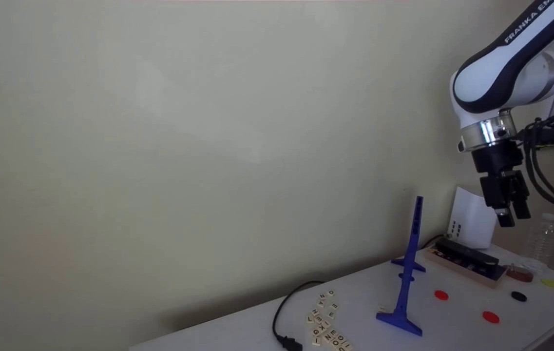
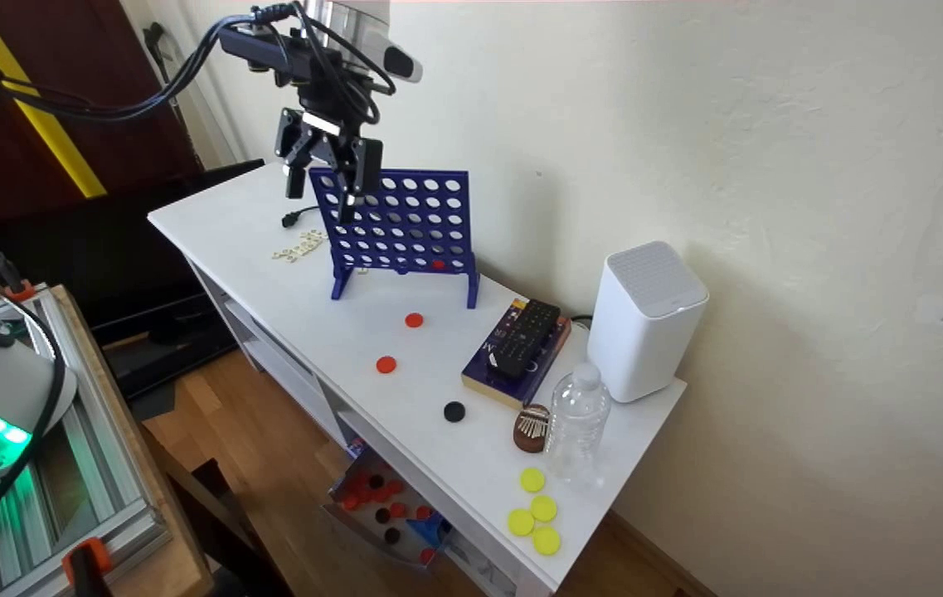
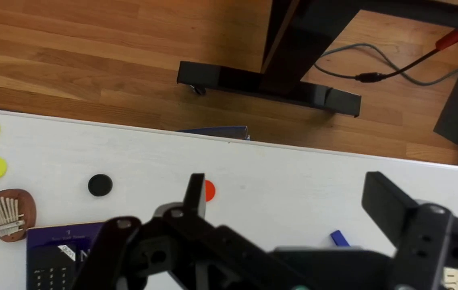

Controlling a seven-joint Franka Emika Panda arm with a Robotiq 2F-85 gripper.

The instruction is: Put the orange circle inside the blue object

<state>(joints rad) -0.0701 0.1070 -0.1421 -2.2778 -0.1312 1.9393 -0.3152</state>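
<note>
While you are working above the worktop (image 2: 313, 307), the blue grid frame (image 1: 409, 261) is standing on it and your jaws are hanging spread wide, holding nothing. One orange disc (image 2: 414, 320) is lying flat near the frame, a second orange disc (image 2: 386, 364) farther off; which is meant is not showing. You should be centring over your choice, lowering almost to the surface and pinching opposite edges, since so thin a piece is probably escaping any high grip.

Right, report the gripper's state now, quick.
Gripper: open, jaws wide apart, holding nothing.
</note>
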